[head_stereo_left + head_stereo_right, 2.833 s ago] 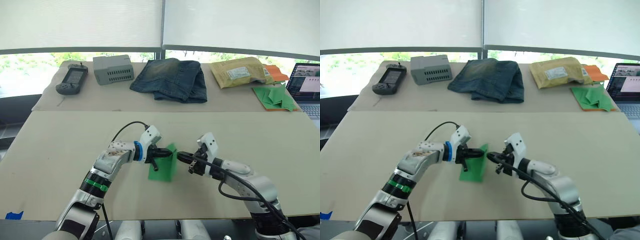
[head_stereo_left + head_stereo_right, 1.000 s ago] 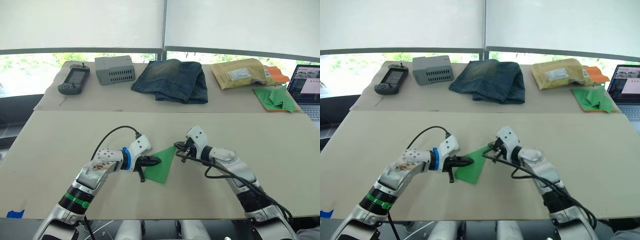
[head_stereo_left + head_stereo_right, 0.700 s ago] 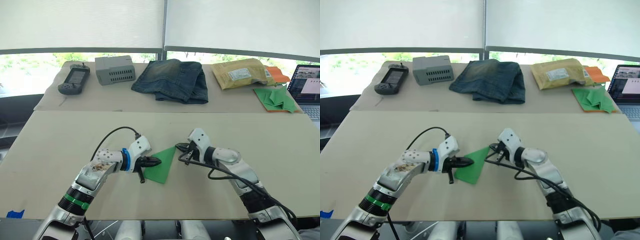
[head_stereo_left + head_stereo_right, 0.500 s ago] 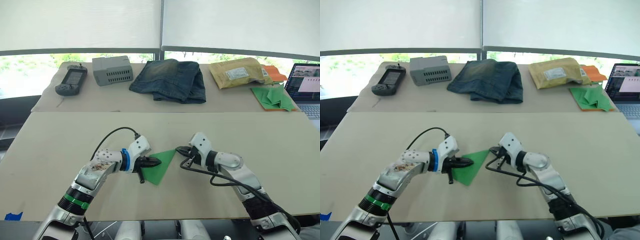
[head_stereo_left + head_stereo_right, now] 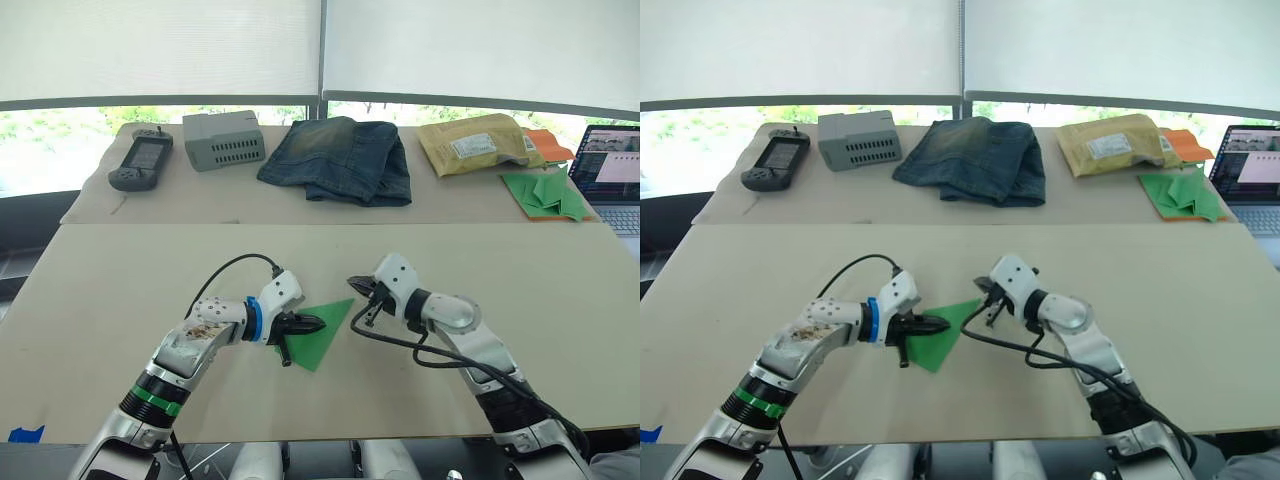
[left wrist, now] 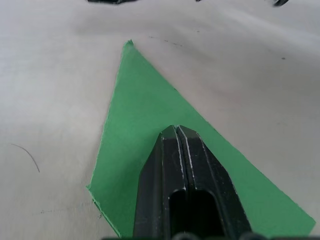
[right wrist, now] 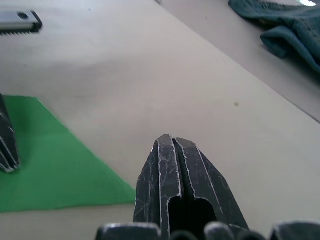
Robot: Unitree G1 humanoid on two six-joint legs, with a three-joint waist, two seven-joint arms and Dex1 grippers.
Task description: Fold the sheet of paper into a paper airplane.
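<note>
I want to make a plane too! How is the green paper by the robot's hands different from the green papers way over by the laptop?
The sheet of paper is one flat triangle; the pile of green papers holds several crumpled, folded pieces. The sheet lies on the near table, pressed by the left gripper; the pile sits untouched on orange paper on the far table. Both are bright green.

– What's on the tables, counted?
– One green paper triangle (image 5: 318,331), one handheld controller (image 5: 143,159), one grey vented box (image 5: 224,138), one pair of folded jeans (image 5: 340,157), one padded envelope (image 5: 478,143), one laptop (image 5: 609,178), one pile of folded green papers on orange paper.
– Grippers?
– Two: left gripper (image 5: 311,324), right gripper (image 5: 357,286).
</note>
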